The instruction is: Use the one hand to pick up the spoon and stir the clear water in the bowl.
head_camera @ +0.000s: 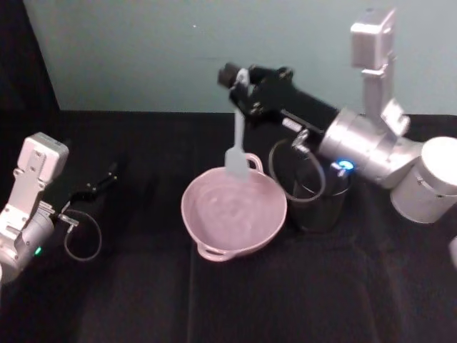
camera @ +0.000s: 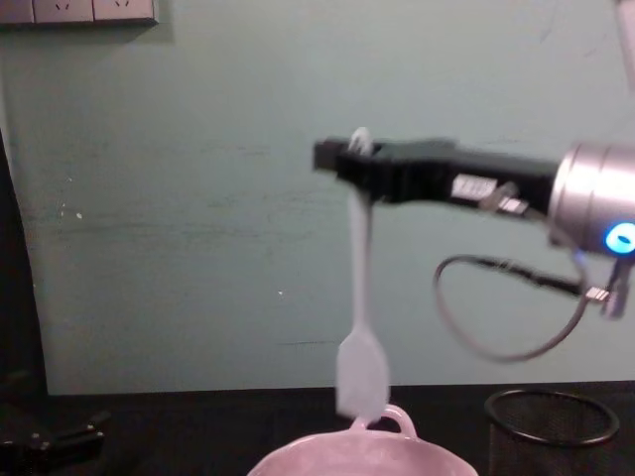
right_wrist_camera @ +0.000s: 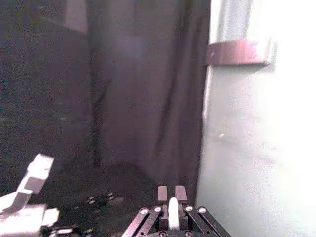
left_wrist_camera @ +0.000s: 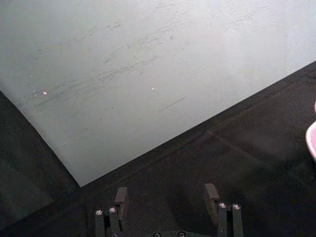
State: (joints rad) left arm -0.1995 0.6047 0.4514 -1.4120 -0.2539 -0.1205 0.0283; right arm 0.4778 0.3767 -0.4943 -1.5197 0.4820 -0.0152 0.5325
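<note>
Dim, soft-focus views; wall glare whitens the right wrist view.

Black wire mesh cup (head_camera: 314,193): upright, on table w/ black cloth (head_camera: 285,300), just right of centre in head view; round rim also seen low right in chest view (camera: 552,416).
Table cloth: dark, covers whole work surface; creases visible near front.
Back wall (head_camera: 178,50): pale green-blue, matte, faint scuffs & scratches per left wrist view (left_wrist_camera: 148,74).
Wall socket plate (camera: 79,10): white, top-left corner of chest view, cut off by edge.
Dark curtain (right_wrist_camera: 143,84): hangs in folds beside pale wall, right wrist view.
Dark reddish bracket or shelf edge (right_wrist_camera: 239,52): on that wall, kind can't tell.
</note>
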